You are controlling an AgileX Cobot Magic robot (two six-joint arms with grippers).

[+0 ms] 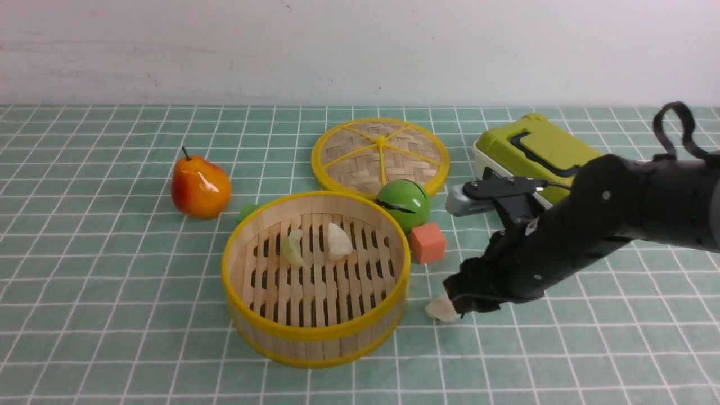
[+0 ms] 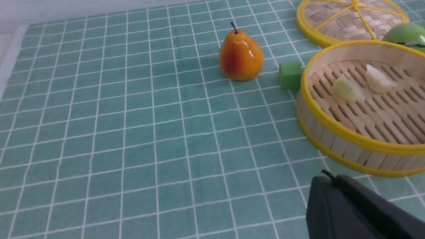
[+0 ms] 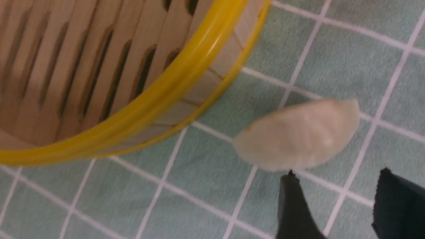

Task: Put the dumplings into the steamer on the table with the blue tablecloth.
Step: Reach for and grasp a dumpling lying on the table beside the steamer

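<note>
The robot's right arm reaches in low from the right, its wrist bent down toward the table with the blue tablecloth [image 1: 112, 281], and the right gripper [image 1: 455, 304] hangs just over the cloth with its two dark fingers [image 3: 292, 205] spread apart and holding nothing. A pale white dumpling [image 1: 442, 309] lies on the cloth right at the fingertips, just beside the steamer [image 1: 315, 337] but outside its yellow rim. The left gripper [image 2: 332, 192] shows only in its own wrist view, as a dark closed tip, empty, high above the table. A broad stretch of checked cloth lies open on the steamer's left, below the pear [image 1: 200, 188], and another lies in front of the arm. Behind the steamer things crowd in: a green cube [image 2: 290, 75] near its back wall, a green round toy [image 1: 403, 203] and an orange cube [image 1: 428, 243] close to its right side, the flat woven lid [image 1: 380, 154] farther back, and a lime-green box [image 1: 534, 149] behind the arm. Inside the steamer, a greenish dumpling [image 1: 292, 247] and a white dumpling [image 1: 339, 242] rest side by side on the slatted floor toward the back.
</note>
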